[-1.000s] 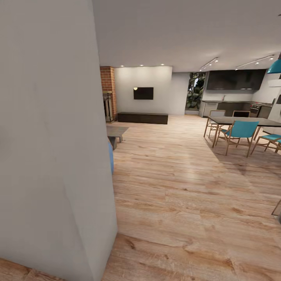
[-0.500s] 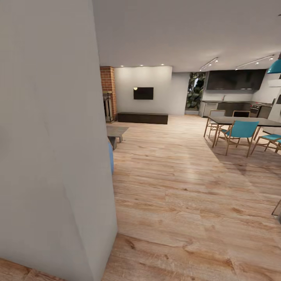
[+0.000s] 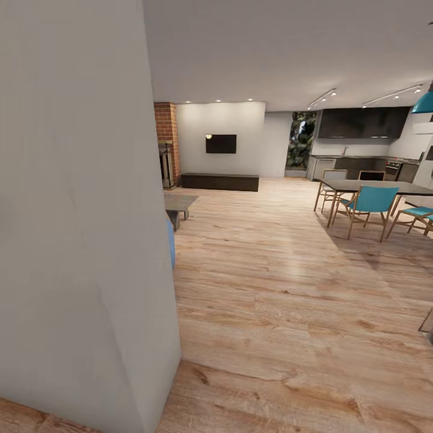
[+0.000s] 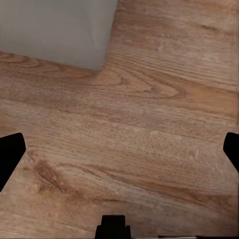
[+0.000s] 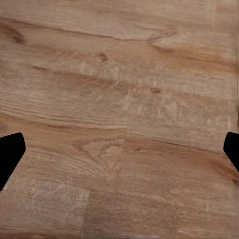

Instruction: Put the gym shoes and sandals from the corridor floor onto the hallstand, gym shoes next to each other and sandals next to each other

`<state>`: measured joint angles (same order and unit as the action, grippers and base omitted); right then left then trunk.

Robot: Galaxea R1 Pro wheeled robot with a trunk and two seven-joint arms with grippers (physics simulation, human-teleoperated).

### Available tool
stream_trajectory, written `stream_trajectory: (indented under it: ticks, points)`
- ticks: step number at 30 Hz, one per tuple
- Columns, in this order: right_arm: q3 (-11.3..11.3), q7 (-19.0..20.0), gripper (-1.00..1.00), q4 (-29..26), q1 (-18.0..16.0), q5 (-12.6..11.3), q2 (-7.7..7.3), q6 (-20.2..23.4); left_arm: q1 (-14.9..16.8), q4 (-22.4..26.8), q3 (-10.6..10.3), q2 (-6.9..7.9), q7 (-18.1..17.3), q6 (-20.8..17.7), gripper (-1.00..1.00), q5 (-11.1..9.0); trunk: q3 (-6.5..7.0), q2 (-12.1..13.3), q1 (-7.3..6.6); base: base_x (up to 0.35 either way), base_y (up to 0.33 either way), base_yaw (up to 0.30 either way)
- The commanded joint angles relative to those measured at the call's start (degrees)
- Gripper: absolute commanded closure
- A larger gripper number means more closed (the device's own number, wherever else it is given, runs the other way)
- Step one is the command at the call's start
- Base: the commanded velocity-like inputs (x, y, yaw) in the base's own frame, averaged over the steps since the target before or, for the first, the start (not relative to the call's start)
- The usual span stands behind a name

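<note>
A pale grey wall [image 3: 78, 228] stands close on the left, its corner edge [image 3: 171, 288] running down to the wood plank floor [image 3: 282, 300]. To the right, open floor stretches far toward a dining table [image 3: 385, 187] with blue chairs [image 3: 368, 204], a low dark cabinet [image 3: 220, 181] and a brick fireplace [image 3: 167, 144].

Seen from the wrists, the left gripper [image 4: 119, 149] and right gripper [image 5: 119, 149] hang open and empty over the planks; the wall's base [image 4: 59, 30] lies near the left one.

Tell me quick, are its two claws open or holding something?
Left gripper: open, empty, over light brown wood-plank floor.
Right gripper: open, empty.
</note>
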<state>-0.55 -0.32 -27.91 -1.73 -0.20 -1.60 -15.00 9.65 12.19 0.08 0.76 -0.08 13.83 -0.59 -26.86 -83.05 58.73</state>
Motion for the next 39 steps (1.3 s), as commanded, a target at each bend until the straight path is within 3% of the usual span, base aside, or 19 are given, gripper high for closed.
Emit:
stream_trajectory:
  ticks: [1, 10, 16, 24, 39]
  points:
    - [0.0, 0.0, -1.00, -0.5, 0.0, 0.0, -0.01, -0.2, 0.5, 0.2, 0.0, -0.01, 0.0, 0.2, -1.00, -0.1, -0.07, 0.0, 0.00, 0.000, 0.000, 0.000]
    - [0.0, 0.1, -1.00, -2.3, 0.0, 0.2, -0.44, -0.4, 1.7, 3.3, -0.1, 0.13, -0.6, 0.3, -1.00, -0.2, -0.07, 0.0, 0.00, 0.000, 0.000, 0.000]
    - [0.1, 0.1, -1.00, -2.3, 0.0, 0.3, -1.50, -0.4, 1.6, 3.7, 0.0, 0.51, -0.7, 0.3, -1.00, -0.2, -0.07, 0.0, 0.00, 0.000, 0.000, 0.000]
    - [0.1, 0.1, -1.00, -2.4, 0.0, 0.3, -1.71, -0.4, 1.6, 3.7, 0.0, 0.63, -0.7, 0.3, -1.00, -0.1, -0.07, 0.0, 0.00, -0.020, 0.000, 0.000]
    - [0.1, 0.1, -1.00, -2.3, 0.0, 0.3, -1.68, -0.4, 1.6, 3.7, 0.0, 0.89, -0.7, 0.3, -1.00, -0.2, -0.07, 0.0, 0.00, -0.202, 0.116, -0.008]
